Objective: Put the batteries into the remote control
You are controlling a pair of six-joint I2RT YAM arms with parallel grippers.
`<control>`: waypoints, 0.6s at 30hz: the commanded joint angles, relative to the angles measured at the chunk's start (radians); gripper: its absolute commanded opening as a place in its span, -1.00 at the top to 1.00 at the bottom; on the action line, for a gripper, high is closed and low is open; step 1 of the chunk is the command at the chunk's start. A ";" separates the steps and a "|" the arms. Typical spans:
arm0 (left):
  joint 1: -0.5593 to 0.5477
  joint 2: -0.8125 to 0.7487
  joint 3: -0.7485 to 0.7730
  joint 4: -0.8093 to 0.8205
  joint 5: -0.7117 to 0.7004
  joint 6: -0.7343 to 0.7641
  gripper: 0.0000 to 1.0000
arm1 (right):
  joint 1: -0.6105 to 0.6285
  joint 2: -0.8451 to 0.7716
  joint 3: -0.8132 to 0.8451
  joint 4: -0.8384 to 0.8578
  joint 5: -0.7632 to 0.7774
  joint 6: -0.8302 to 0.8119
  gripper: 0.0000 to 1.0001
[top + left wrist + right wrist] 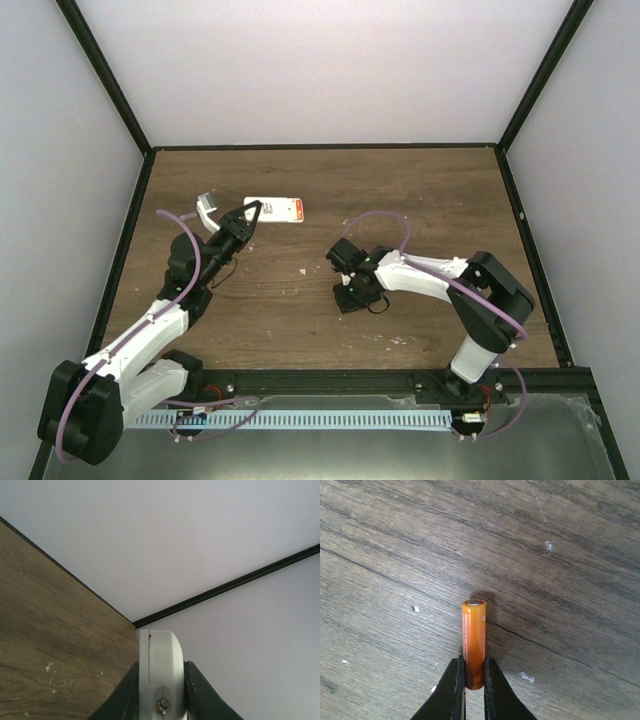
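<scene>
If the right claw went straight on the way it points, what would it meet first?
Probably the wooden table: the battery held in the right claw sticks out ahead, and only wood shows beyond its tip. Depth unclear.

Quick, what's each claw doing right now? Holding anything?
The left gripper is closed, holding the remote.
The right gripper is closed, holding a battery.
</scene>
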 commanded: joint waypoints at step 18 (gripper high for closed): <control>-0.014 0.030 -0.093 0.211 -0.007 -0.093 1.00 | -0.005 -0.146 0.450 -0.302 -0.001 0.040 0.99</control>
